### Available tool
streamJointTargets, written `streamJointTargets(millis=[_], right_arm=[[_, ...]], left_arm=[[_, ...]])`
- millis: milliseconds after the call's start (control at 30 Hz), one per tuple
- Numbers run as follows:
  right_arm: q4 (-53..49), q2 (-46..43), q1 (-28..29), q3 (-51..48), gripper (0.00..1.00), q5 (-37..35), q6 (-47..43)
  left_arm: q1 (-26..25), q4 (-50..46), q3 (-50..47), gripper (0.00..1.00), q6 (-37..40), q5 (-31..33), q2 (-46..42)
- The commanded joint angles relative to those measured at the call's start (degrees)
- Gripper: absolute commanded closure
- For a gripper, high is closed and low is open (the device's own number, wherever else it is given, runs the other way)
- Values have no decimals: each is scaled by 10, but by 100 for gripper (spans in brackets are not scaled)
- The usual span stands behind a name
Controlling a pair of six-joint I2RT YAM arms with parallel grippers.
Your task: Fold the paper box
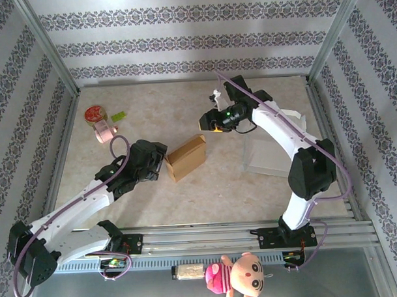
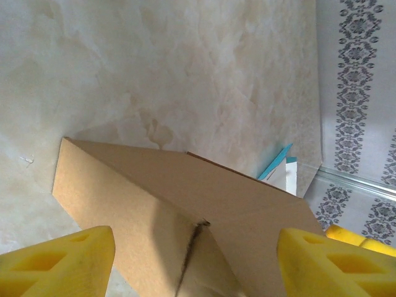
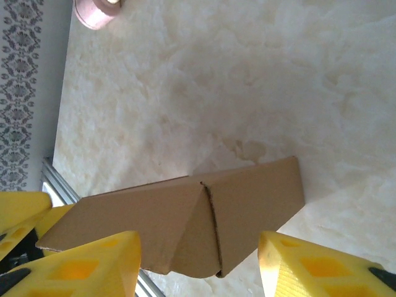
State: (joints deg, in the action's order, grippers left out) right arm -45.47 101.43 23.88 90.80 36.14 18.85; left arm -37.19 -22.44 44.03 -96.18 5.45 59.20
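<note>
**Handling the paper box [image 1: 186,157]**

Lies at the middle of the bench [image 1: 220,196], between the two arms. Left fingers [image 2: 62,263] spread wide astride one end, not clamped. Right fingers [image 3: 315,266] likewise apart over the other end. Probably light, thin and easily creased. Best taken by the flap edges beside the seam, pressed gently.

We noted paper box [image 1: 186,157]: brown cardboard, matt, faintly fibrous, raw cut edge at flap seam. Table top [image 1: 213,187]: pale marble-look surface, smooth, low sheen. Fingers [image 2: 55,263] of left gripper [image 2: 195,234] and of right gripper [image 3: 198,238]: yellow plastic, matt, moulded hollows. We saw right arm shell [image 1: 283,132]: white plastic, glossy. Rails [image 1: 208,234]: bare metal, brushed. Doll [image 1: 242,276]: soft plush cloth. Walls [image 1: 194,38]: patterned paper, matt.
</note>
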Motion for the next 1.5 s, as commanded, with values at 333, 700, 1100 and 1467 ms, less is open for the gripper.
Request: streamJointTargets(millis=[333,700,1100,1467], right_arm=[[-8,18,26,-41,55,-23,-18],[3,29,39,-85,56,-73,-24],[16,-21,29,-25,38,-30,18],[22,3,33,-64,48,-46,3]], left_arm=[[-9,36,-42,39,-22,-19,-15],[-10,48,-44,38,47,-9,-20],[-41,25,-13,24,92,14,-40],[-61,-7,-63,43,45,22,-71]])
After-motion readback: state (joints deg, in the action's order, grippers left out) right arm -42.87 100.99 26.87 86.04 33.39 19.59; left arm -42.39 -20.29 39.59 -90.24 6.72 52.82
